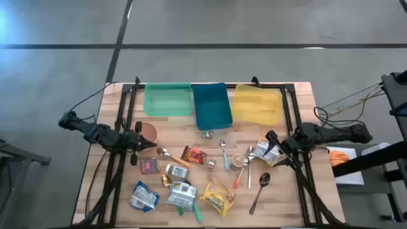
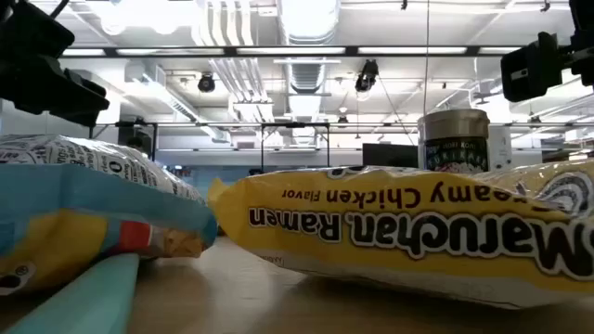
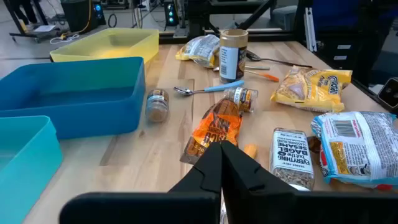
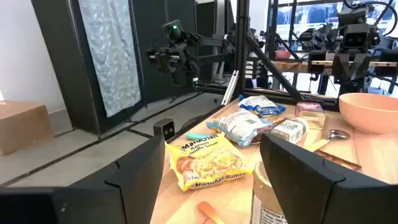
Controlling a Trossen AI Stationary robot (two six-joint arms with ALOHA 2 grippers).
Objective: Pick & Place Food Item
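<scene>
Food items lie scattered on the wooden table (image 1: 299, 95): a yellow ramen packet (image 1: 217, 197), an orange snack bag (image 3: 214, 127), a bagel seasoning jar (image 3: 290, 158), a brown-lidded jar (image 3: 233, 53) and a white-and-yellow bag (image 1: 266, 151). My left gripper (image 1: 151, 145) is shut and empty near the table's left side, beside a pink bowl (image 1: 148, 131); its closed fingers (image 3: 221, 168) point toward the orange bag. My right gripper (image 1: 275, 147) stands open at the right, by the white-and-yellow bag. Nothing shows between its fingers (image 4: 292, 162), which look across at the ramen packet (image 4: 211, 162).
Along the far edge stand three bins: green (image 1: 168, 100), blue (image 1: 211, 105), yellow (image 1: 257, 104). Spoons (image 1: 259, 191), small spice jars (image 3: 157, 104) and blue-and-white bags (image 1: 143, 196) crowd the middle and near part. Black frame legs (image 1: 114, 165) run along both sides.
</scene>
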